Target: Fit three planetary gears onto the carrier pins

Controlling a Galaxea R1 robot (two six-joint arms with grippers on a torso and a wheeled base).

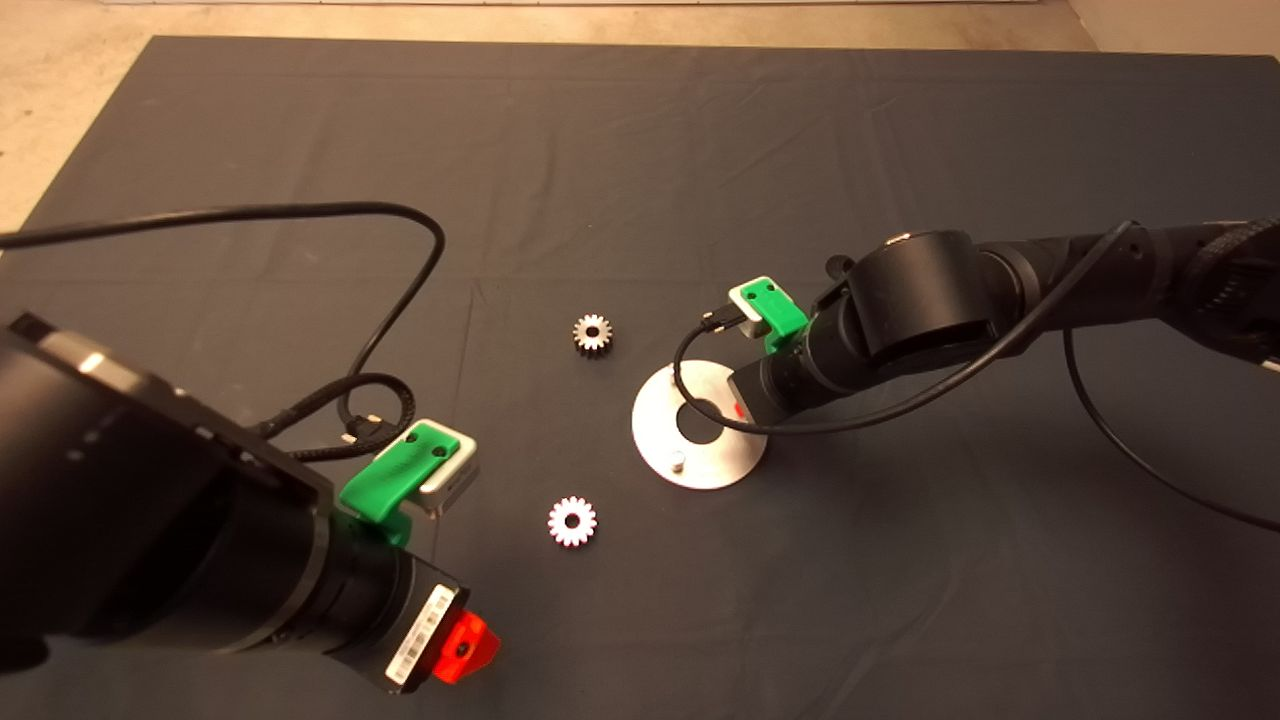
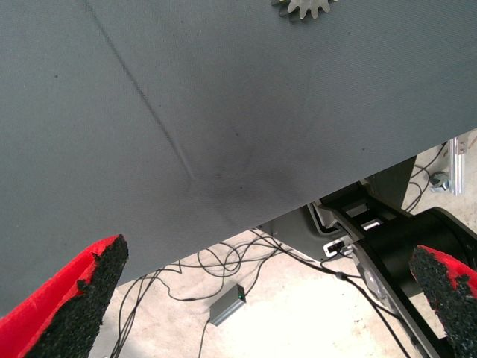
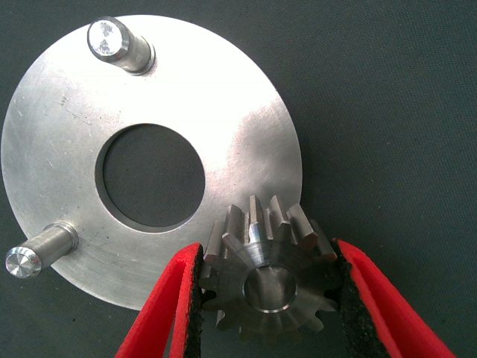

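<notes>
One planetary gear (image 3: 270, 282) sits clenched between the jaws of the right gripper (image 3: 270, 298) at the rim of the carrier disc (image 3: 246, 142). It is still held above the disc, not yet seated on the third pin. The gear is silvery, with straight-cut teeth and a machined face. The other two carrier pins (image 3: 118, 46) (image 3: 37, 252) stand bare, short and polished, on either side of the large centre hole. Two more gears lie flat on the dark worktop (image 1: 640, 150): one (image 1: 592, 334) beyond the disc's left edge in the head view, the other (image 1: 572, 521) nearer the camera, both apart from the disc. Thus about one installation of three is in hand and two remain. The left gripper (image 1: 466, 647) waits at the worktop's near-left edge, jaws spread and empty.
</notes>
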